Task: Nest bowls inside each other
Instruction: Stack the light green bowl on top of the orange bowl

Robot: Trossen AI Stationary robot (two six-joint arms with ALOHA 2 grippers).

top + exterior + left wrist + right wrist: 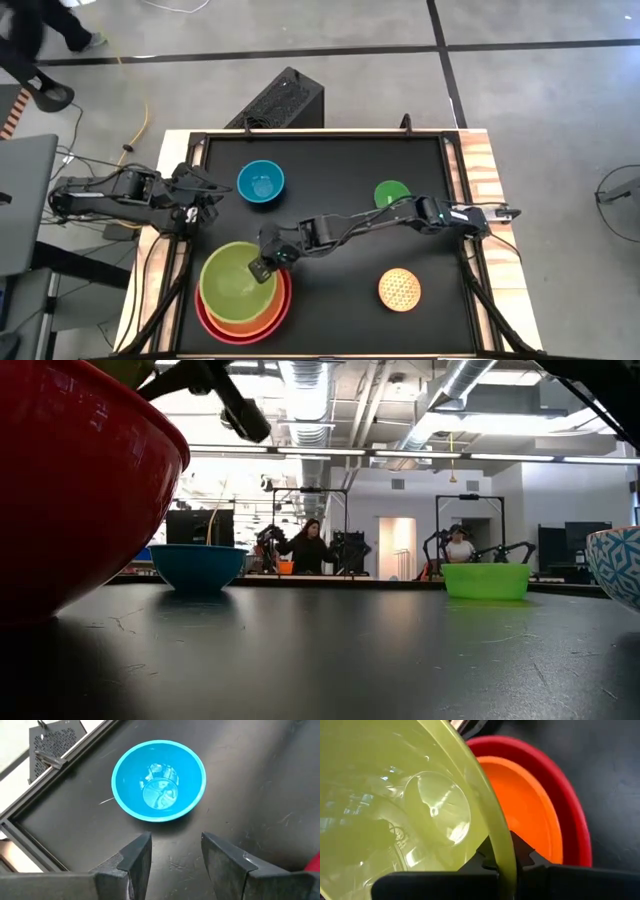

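The lime green bowl [234,280] hangs tilted over the orange bowl [530,805], which sits nested in the red bowl [240,325] at the table's near left. My right gripper [262,268] is shut on the lime bowl's rim. At the far left, my left gripper [175,852] stands open just short of the blue bowl [159,780], touching nothing. The small bright green bowl [392,193] stands on its base at the right. The patterned yellow bowl [399,289] stands on its base nearer the front. My right gripper pinches the lime green bowl's rim [504,851] on the side toward the table's right, one finger inside the bowl and one outside. The fingers come slanting down from the right. The bowl is tilted above the orange bowl; whether its bottom touches it I cannot tell.
The black table top has a raised black metal frame [478,170] around it. A black perforated box [280,100] stands beyond the far edge. In the low view, people [310,548] are in the room behind the table.
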